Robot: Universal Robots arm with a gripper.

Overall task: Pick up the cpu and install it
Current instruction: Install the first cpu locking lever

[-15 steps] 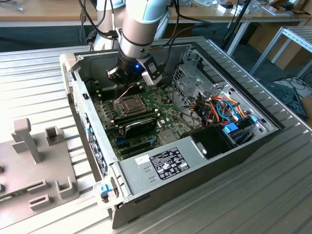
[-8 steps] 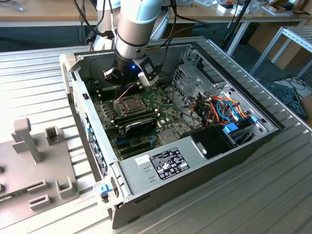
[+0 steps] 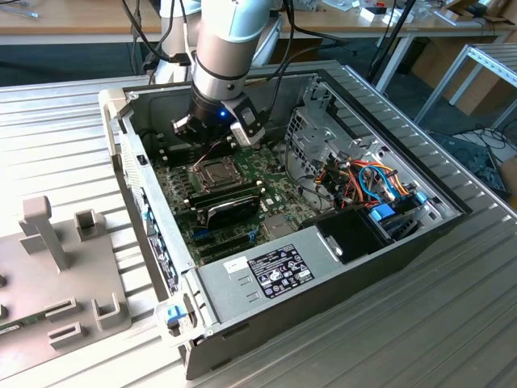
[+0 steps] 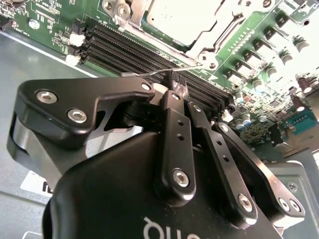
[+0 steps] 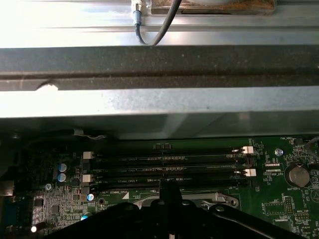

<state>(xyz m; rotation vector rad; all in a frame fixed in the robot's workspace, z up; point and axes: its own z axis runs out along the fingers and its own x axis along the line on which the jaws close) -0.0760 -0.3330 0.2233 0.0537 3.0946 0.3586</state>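
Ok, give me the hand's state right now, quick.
Hand: closed, fingers pressed together with nothing visible between them, poised over the memory slots beside the cpu sitting in its socket.

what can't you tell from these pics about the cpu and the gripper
- Cpu: in the second wrist view it is washed out by glare and cut off by the edge, so whether it sits fully seated in the socket frame is unclear.
- Gripper: its fingers look closed together; whether they touch the thin wire lever cannot be told.
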